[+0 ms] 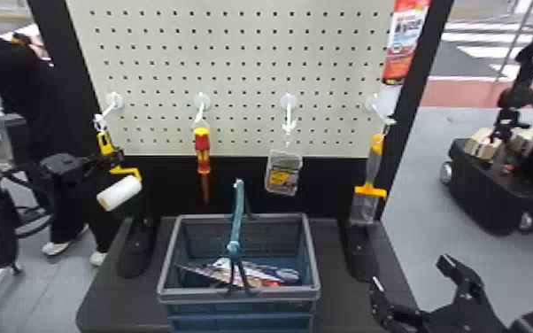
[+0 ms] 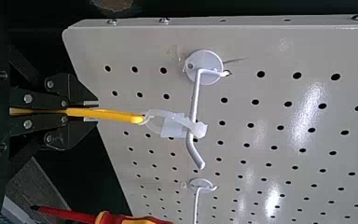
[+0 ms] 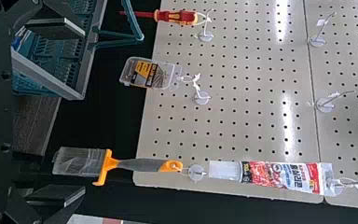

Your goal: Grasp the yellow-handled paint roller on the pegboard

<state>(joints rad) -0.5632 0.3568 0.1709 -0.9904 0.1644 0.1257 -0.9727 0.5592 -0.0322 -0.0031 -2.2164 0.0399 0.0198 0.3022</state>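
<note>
- One roller (image 1: 118, 192) hangs from the leftmost hook of the pegboard (image 1: 243, 53). Its yellow handle points up and its white sleeve hangs below, tilted.
- The left gripper (image 1: 110, 156) is at that handle. In the left wrist view its fingers (image 2: 67, 93) are clenched on the yellow handle, one on each side.
- One white tie (image 2: 172, 126) loops from the handle's end over the hook (image 2: 196, 116), so the roller is still hung.
- Four hooks sit in a row across the pegboard in the head view, and each carries one thing.
- One red and yellow screwdriver (image 1: 202, 150) hangs on the second hook, tip down.
- One clear packet (image 1: 283, 172) hangs on the third hook.
- One brush (image 1: 369, 186) with an orange and grey handle hangs on the fourth hook, at the pegboard's right edge, bristles down.
- One red and white tube (image 1: 405, 40) hangs higher up, above the brush.
- One basket (image 1: 279, 293) stands on the black desk (image 1: 115, 305) below the pegboard, with its teal handle raised. Flat packs lie inside; I cannot tell how many.
- The right gripper (image 1: 418, 288) is low at the desk's right corner, well apart from the pegboard. Its two fingers (image 3: 56, 28) are spread wide and hold nothing.
</note>
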